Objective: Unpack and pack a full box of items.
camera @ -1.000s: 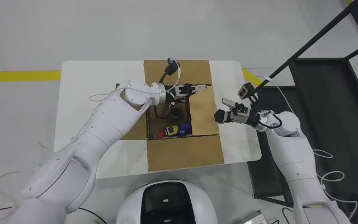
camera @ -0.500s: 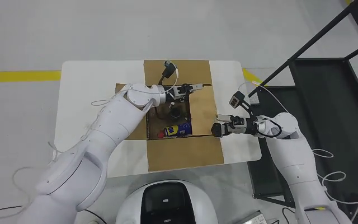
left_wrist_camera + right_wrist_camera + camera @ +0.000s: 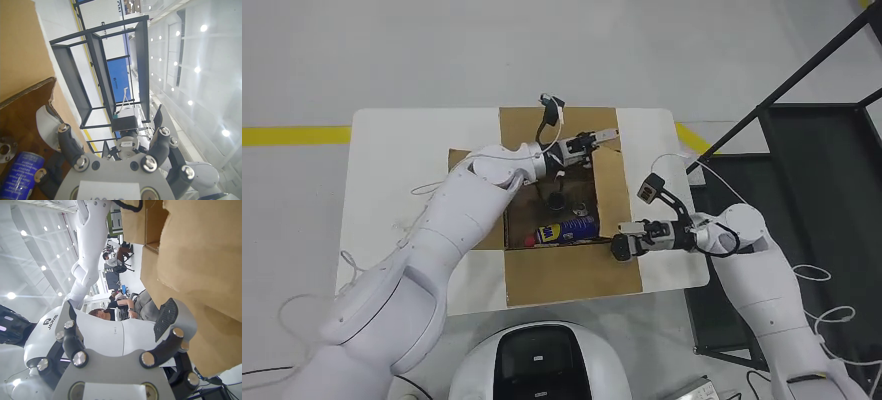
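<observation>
Left wrist view adds a flange (image 3: 5, 149) — beside the can (image 3: 20, 174).

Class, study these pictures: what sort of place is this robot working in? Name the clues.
Likely an industrial hall or robotics workshop, not a home: a yellow floor line runs past the white table, a black metal rack stands beside it, and rows of ceiling lights shine high overhead.
</observation>
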Action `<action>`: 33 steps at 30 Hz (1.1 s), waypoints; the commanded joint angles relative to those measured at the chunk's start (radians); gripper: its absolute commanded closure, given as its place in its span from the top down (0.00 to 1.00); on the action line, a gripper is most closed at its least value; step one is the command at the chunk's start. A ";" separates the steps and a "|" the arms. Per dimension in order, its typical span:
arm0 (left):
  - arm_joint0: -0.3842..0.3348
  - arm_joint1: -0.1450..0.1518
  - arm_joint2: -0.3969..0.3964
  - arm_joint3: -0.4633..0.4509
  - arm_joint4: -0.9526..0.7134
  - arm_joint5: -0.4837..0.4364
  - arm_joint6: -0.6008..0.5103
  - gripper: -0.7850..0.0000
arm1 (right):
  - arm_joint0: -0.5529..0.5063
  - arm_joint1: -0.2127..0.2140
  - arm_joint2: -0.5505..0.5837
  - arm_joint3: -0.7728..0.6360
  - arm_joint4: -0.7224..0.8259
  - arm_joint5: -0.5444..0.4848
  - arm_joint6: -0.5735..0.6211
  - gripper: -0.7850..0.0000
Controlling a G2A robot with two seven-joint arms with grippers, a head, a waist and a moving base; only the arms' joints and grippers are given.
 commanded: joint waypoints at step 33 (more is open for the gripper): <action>0.035 -0.005 -0.091 -0.033 0.113 -0.167 -0.124 1.00 | -0.013 0.008 0.146 0.151 0.162 -0.151 -0.477 1.00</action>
